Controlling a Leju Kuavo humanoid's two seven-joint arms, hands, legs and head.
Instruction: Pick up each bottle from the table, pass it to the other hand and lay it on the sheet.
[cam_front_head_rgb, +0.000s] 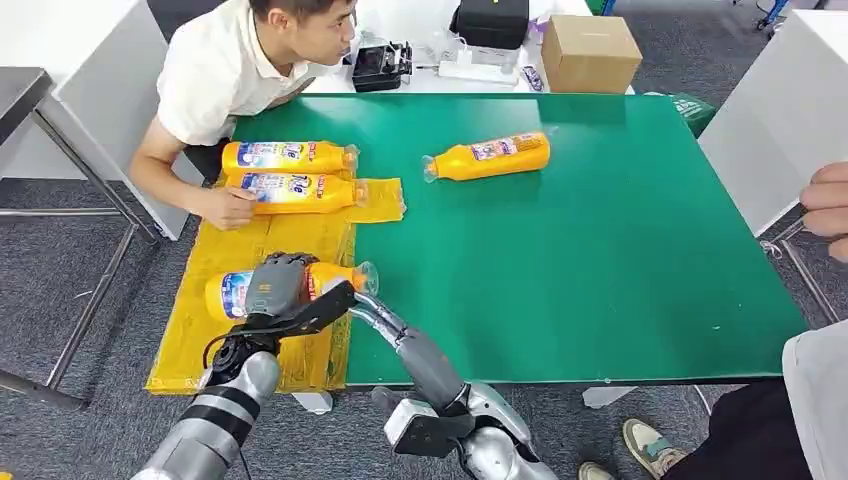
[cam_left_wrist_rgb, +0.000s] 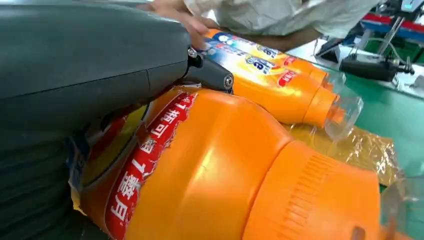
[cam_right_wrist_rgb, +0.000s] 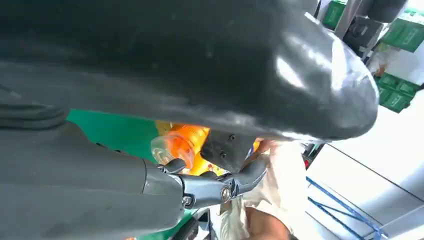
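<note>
One bottle sits gripped by the left hand; right hand's grasp seems unclear.

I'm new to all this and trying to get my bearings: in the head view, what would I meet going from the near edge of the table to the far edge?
Bottle in the left hand → bottle under the person's hand → bottle beside it → cardboard box beyond the green table.
</note>
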